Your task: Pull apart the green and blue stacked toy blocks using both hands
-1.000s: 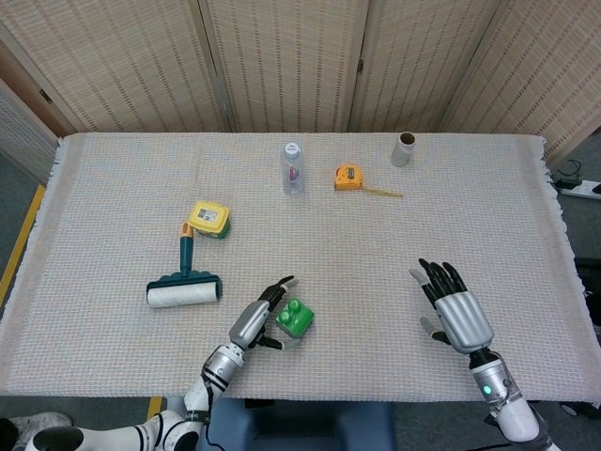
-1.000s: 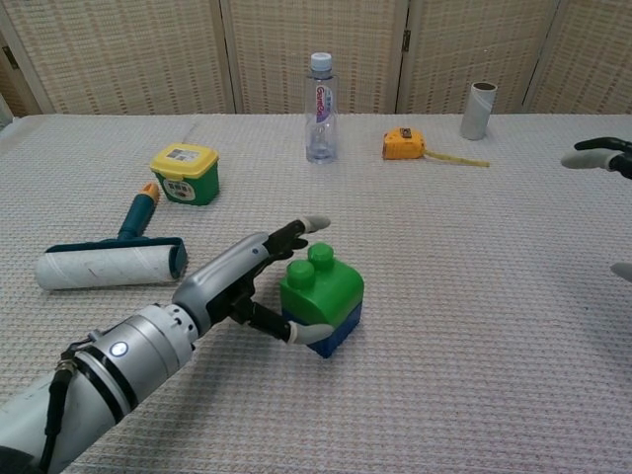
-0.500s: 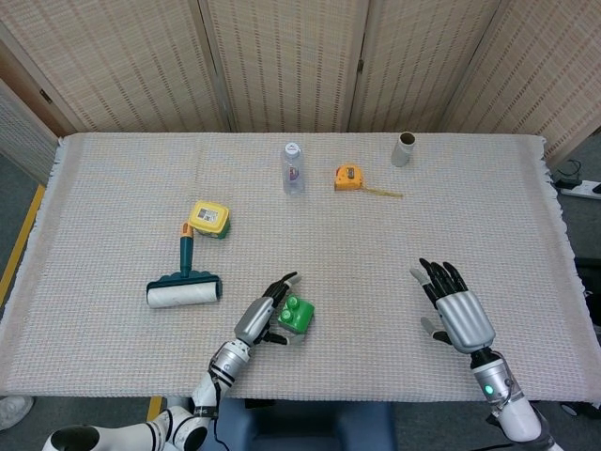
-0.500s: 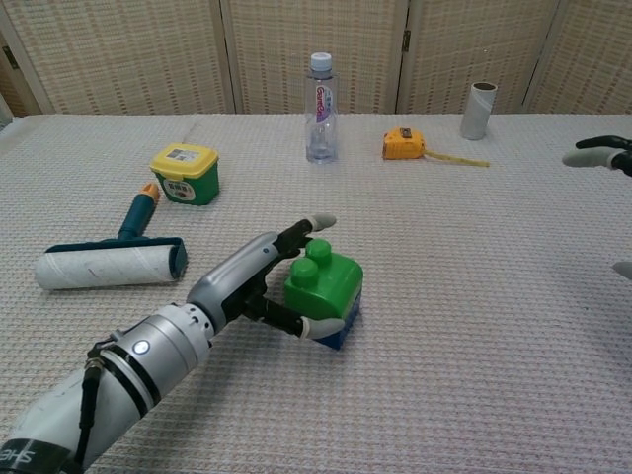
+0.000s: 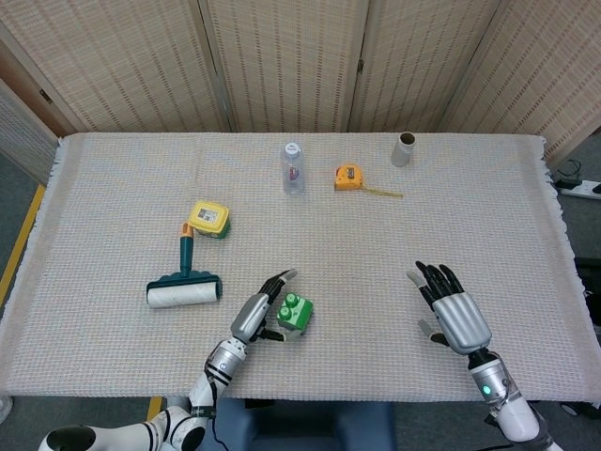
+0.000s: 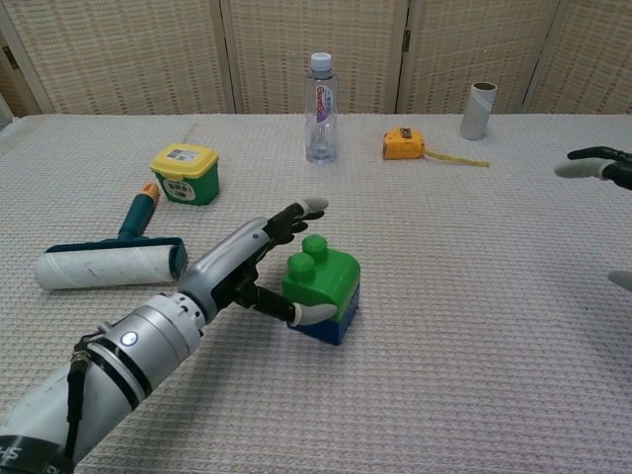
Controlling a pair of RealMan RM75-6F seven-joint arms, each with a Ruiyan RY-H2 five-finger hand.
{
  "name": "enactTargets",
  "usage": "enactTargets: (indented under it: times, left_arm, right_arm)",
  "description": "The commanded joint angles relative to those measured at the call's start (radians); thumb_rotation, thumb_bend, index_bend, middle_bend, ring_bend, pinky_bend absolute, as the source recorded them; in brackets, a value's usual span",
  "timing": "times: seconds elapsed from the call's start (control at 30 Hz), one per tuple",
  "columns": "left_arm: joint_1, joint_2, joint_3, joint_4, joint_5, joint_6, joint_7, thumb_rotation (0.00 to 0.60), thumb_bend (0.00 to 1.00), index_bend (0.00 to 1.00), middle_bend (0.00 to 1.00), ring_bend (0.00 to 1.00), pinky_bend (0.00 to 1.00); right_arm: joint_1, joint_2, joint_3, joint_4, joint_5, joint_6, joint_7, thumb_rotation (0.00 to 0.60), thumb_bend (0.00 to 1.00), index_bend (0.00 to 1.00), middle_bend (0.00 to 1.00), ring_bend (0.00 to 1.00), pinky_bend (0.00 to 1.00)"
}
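Observation:
A green block [image 6: 321, 276] sits stacked on a blue block [image 6: 331, 324] near the table's front, left of centre; the head view shows mostly the green top [image 5: 295, 313]. My left hand [image 6: 242, 267] lies just left of the stack [image 5: 255, 319]. Its thumb tip touches the stack's lower front, while the other fingers reach out straight above and behind the green block without closing on it. Far to the right, my right hand [image 5: 454, 315] hovers with spread fingers and holds nothing. Only its fingertips [image 6: 591, 166] show at the chest view's right edge.
A lint roller [image 5: 183, 287] and a yellow-lidded green tub [image 5: 208, 219] lie left of the stack. At the back stand a water bottle [image 5: 293, 169], a yellow tape measure [image 5: 348, 177] and a cardboard tube [image 5: 403, 148]. A woven cloth [image 5: 376, 254] covers the table.
My left hand has shifted closer against the stack, nudging and turning it slightly. The right hand has barely moved.

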Motion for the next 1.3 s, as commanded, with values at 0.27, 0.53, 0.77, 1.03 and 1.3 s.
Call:
enactTargets:
  times: [0.27, 0.53, 0.77, 1.03, 1.3]
  left_arm:
    - [0.003, 0.075, 0.03, -0.076, 0.009, -0.008, 0.188, 0.6, 0.24, 0.03, 0.19, 0.0, 0.0]
    - [0.014, 0.111, 0.029, -0.133, 0.012, 0.024, 0.263, 0.6, 0.24, 0.05, 0.25, 0.0, 0.0]
    - [0.016, 0.117, 0.028, -0.141, -0.002, 0.012, 0.261, 0.6, 0.24, 0.07, 0.3, 0.0, 0.0]
    - [0.008, 0.106, 0.02, -0.122, -0.009, 0.002, 0.246, 0.6, 0.24, 0.08, 0.33, 0.0, 0.0]
    - [0.013, 0.101, 0.016, -0.136, -0.02, 0.0, 0.204, 0.6, 0.24, 0.12, 0.38, 0.01, 0.0]
  right_arm:
    - [0.004, -0.002, -0.004, 0.0, 0.001, -0.011, -0.002, 0.6, 0.37, 0.0, 0.0, 0.0, 0.0]
    - [0.008, -0.01, -0.005, 0.002, 0.008, -0.025, -0.012, 0.6, 0.37, 0.0, 0.0, 0.0, 0.0]
    - [0.008, -0.012, -0.007, 0.001, 0.006, -0.024, -0.013, 0.6, 0.37, 0.0, 0.0, 0.0, 0.0]
    - [0.009, -0.01, -0.006, 0.002, 0.007, -0.025, -0.009, 0.6, 0.37, 0.0, 0.0, 0.0, 0.0]
    - [0.008, -0.012, -0.005, 0.001, 0.011, -0.023, -0.013, 0.6, 0.37, 0.0, 0.0, 0.0, 0.0]
